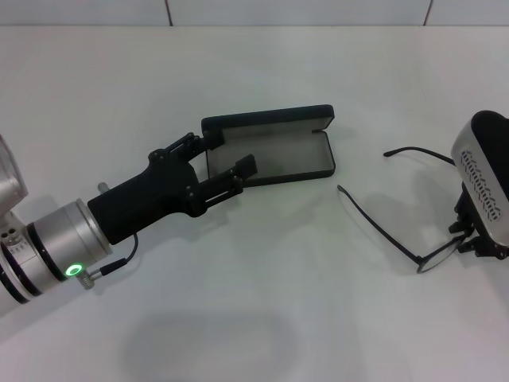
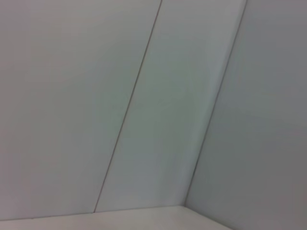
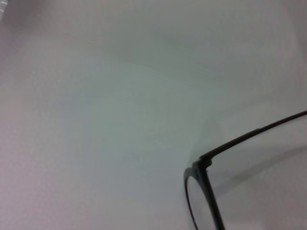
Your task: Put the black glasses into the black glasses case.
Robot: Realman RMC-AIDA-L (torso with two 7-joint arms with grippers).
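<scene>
1. Glasses count: one pair, the black glasses [image 1: 398, 231], lying on the white table [image 1: 262, 318] over on the robot's right, temple arms unfolded and splayed toward the case.
2. One black glasses case [image 1: 274, 147] too, sitting open mid-table with the grey lining showing, well apart from the glasses.
3. Left gripper [image 1: 225, 163]: fingers spread wide, nothing in them. The far finger tip hovers over the raised lid's corner and the near one over the tray's edge; both are well above the case, not touching it.
4. Right gripper [image 1: 469, 239] is down at the front of the frame by the lens. Its fingers show below the wrist housing, closing on the frame but not clearly gripping it yet.
5. Right wrist view just shows one lens rim [image 3: 199, 201] and a temple hinge up close.
</scene>
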